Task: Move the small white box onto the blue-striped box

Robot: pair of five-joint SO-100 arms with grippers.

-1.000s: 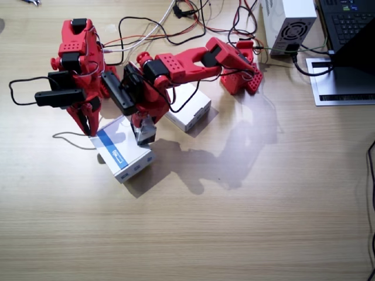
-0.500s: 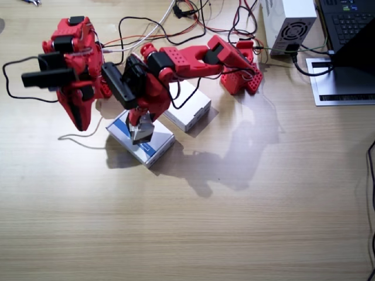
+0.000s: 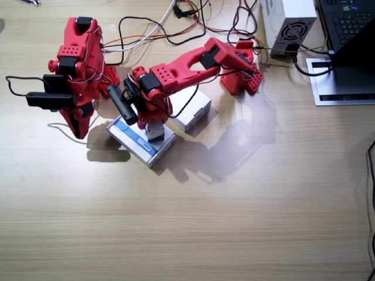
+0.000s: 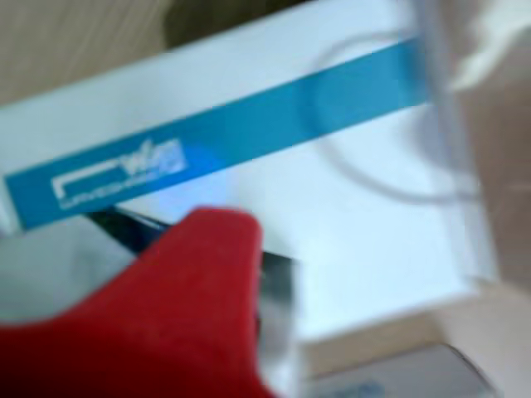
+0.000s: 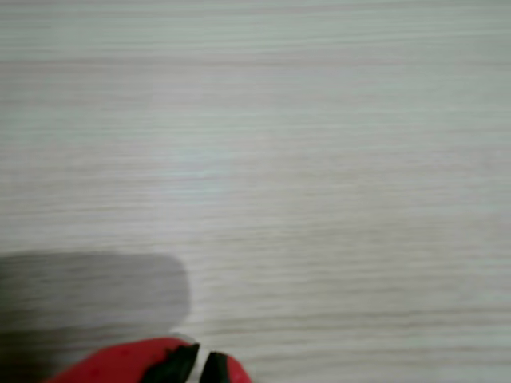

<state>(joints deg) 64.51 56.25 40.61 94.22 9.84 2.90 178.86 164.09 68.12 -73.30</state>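
1. The bench (image 3: 246, 222) carries the blue-striped box (image 3: 140, 142) near its far left part, with a plain white flat box (image 3: 190, 106) just beside it.
2. The left arm (image 3: 187, 64) reaches over the striped box; the right arm (image 3: 73, 70) stands apart at the bench's left edge.
3. The left gripper (image 3: 154, 132) holds the small white box (image 3: 156, 133) down against the striped box's top: placing looks nearly done.
4. The right gripper (image 5: 196, 365) hangs closed over bare wood.
5. Next, the left jaws should part and lift straight up, leaving the carton squarely seated.
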